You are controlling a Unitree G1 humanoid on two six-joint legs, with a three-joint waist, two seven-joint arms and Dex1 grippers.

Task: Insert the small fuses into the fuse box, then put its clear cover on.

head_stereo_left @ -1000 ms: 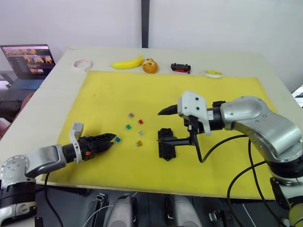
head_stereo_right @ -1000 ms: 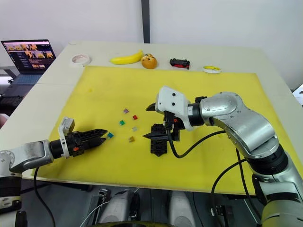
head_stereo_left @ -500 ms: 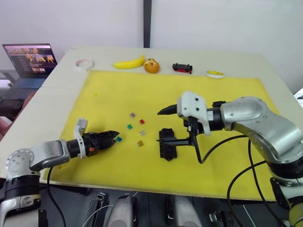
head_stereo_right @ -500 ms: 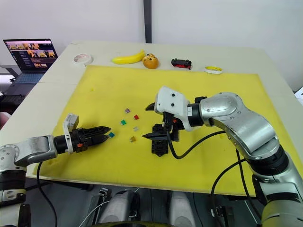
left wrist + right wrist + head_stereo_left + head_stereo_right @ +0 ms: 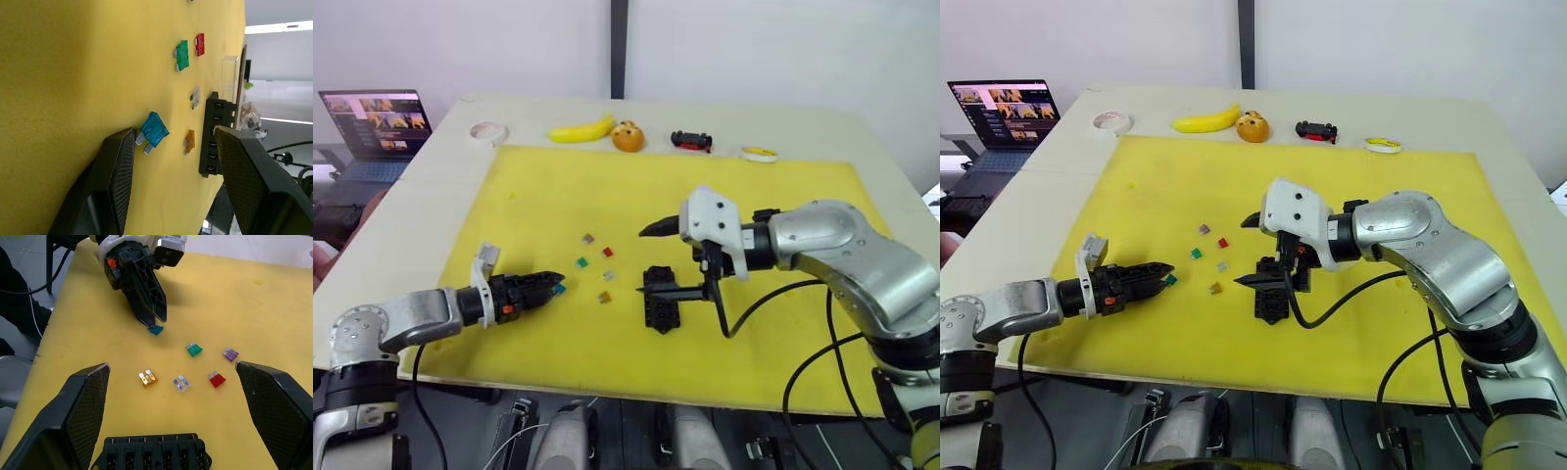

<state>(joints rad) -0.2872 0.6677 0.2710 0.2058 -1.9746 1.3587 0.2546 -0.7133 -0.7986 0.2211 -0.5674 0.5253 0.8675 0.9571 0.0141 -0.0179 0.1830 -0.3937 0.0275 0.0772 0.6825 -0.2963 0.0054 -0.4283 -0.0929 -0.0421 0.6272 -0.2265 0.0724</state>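
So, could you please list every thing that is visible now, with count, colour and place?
small fuses: six, blue, green, purple, red, clear, amber; loose on mat
fuse box: one, black; mat, below right gripper
mat: one, yellow; table
banana: one, yellow; far edge
orange toy: one; beside banana
toy car: one, black-red; far edge
tape rolls: two; far edge
laptop: one; left
left gripper: open, around blue fuse
right gripper: open

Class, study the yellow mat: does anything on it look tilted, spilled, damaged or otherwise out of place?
One thing: the blue fuse sits tilted against one finger of the open left pincer, while the green, red, amber and clear fuses lie flat and loose. The fuse box shows empty slots; nothing looks damaged.
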